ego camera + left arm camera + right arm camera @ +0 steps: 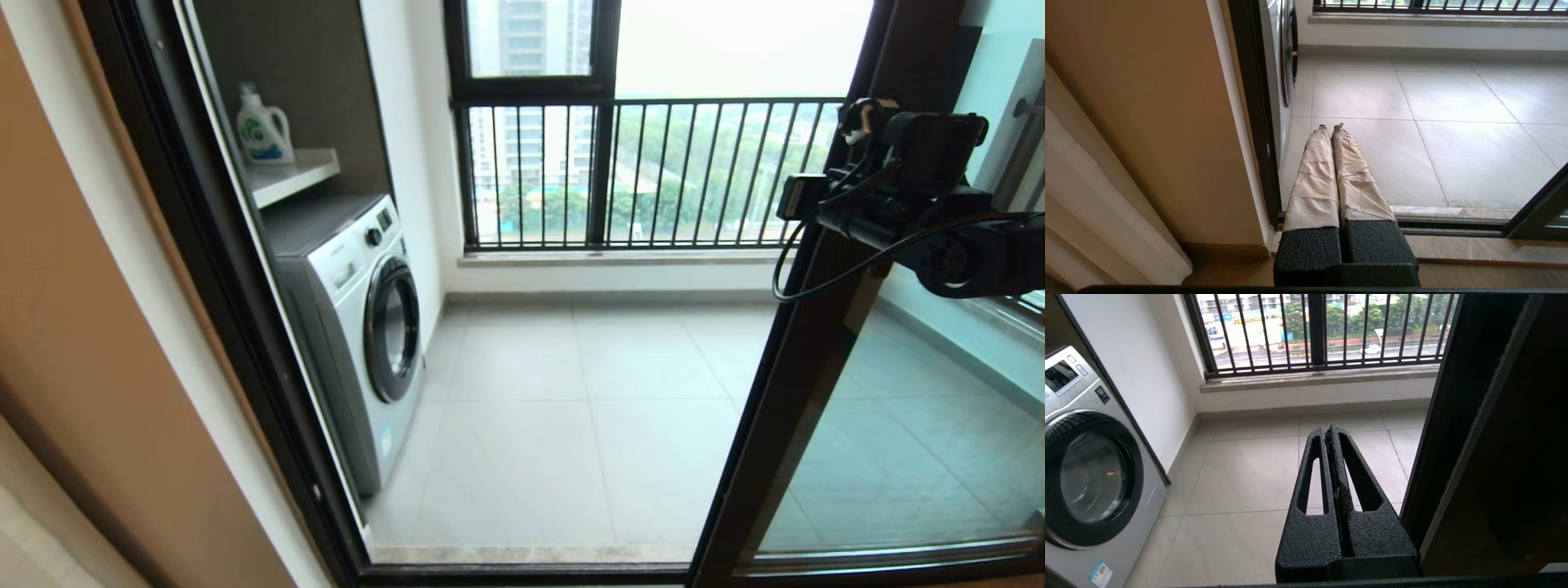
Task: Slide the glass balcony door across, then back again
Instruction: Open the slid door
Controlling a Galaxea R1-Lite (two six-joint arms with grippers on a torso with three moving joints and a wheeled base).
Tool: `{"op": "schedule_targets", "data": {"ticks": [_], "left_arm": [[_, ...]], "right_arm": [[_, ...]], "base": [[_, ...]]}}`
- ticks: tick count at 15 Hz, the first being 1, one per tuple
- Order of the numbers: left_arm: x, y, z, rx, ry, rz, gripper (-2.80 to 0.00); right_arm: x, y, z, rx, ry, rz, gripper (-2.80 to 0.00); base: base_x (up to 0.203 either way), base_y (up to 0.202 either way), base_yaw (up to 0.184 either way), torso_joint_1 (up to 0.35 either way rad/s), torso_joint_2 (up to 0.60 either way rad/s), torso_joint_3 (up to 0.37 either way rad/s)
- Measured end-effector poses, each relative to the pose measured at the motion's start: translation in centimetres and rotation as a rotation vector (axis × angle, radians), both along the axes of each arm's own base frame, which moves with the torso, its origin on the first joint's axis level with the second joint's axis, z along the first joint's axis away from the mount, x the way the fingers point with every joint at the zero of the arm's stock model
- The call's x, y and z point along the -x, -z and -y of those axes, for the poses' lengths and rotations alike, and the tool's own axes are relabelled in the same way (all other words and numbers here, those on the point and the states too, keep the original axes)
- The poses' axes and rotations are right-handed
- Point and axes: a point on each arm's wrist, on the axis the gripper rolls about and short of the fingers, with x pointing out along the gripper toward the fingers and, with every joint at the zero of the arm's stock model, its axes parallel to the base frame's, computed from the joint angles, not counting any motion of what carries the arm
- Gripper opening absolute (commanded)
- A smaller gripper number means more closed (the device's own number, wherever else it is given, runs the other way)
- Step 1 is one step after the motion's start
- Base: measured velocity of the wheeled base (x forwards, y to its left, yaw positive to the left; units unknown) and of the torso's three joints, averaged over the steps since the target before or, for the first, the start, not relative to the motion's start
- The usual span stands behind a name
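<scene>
From my head camera, the glass balcony door stands at about 3 o'clock, its dark upright slanting from the upper right down to the threshold, with the doorway to its left open onto the tiled balcony floor. My right gripper is raised at 2 o'clock, just beside the door's leading edge; on the right wrist camera its 2 black fingers are pressed together with nothing between them, and the dark door frame sits close alongside. I cannot tell if it touches the frame. My left gripper is held level, well above the floor; its 2 tape-wrapped fingers are closed tip to tip, empty, pointing forward through the doorway. At 9 o'clock a front-loading washing machine stands against the wall, a detergent bottle on the shelf above it. The window with railing bars is at 12 o'clock.
</scene>
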Motion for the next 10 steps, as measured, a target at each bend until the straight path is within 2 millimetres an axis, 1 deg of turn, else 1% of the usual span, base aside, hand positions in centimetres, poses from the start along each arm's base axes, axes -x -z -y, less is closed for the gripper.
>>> {"op": "schedule_targets", "data": {"ticks": [8,10], "left_arm": [[0.0,0.0,0.0,0.0,0.0,0.0,-2.8],[0.0,0.0,0.0,0.0,0.0,0.0,-2.8]], "right_arm": [[0.4,0.7,5.1,-0.001,0.045,-0.024,-2.8],[0.6,0.9,6.0,-0.002,0.057,-0.028,-2.8]], "base": [[0.0,0.0,0.0,0.0,0.0,0.0],[0.0,0.0,0.0,0.0,0.0,0.0]]}}
